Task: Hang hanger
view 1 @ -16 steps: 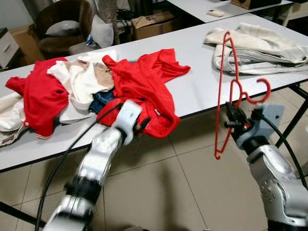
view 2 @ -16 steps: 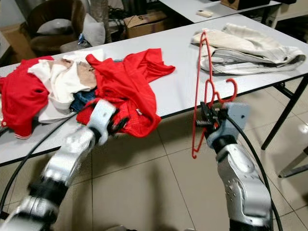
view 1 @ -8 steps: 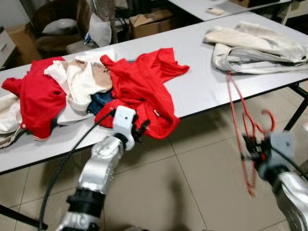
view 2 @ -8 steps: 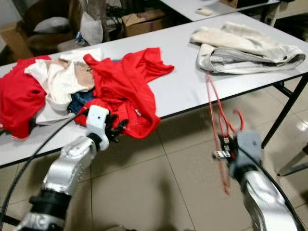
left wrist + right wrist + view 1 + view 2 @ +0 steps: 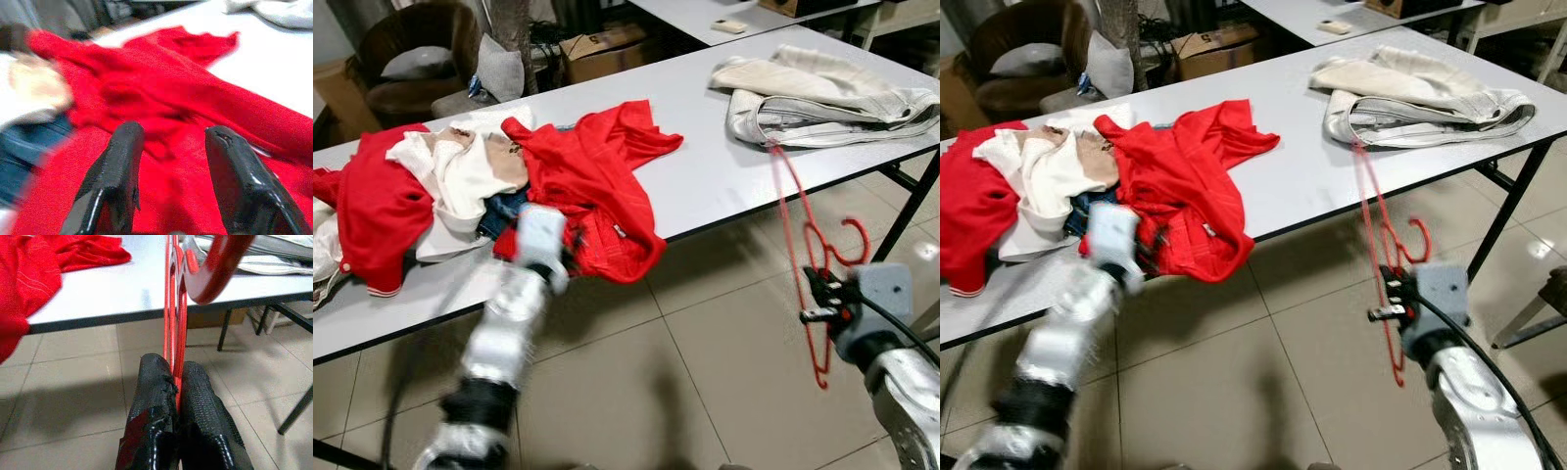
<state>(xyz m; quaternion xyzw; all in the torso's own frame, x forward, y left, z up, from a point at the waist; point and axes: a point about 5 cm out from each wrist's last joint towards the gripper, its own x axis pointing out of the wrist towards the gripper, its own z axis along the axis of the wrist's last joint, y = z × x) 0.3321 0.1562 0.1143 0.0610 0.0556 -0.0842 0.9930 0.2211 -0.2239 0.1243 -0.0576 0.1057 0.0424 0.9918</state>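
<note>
Tiled floor beside the white table [image 5: 724, 186]: my right gripper [image 5: 176, 382] pinches the red hanger [image 5: 800, 245] off the table's near edge. It's light, stiff and thin, so I'd grip near the hook. Left gripper [image 5: 168, 147] is spread over the red shirt [image 5: 597, 186].

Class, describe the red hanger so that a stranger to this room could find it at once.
Start at the long white table and look off its front edge, on the robot's right, over the tiled floor. There the right gripper is shut on the red hanger. Unlike the red shirt lying on the table, it is a thin rigid frame with a hook, held in the air.
</note>
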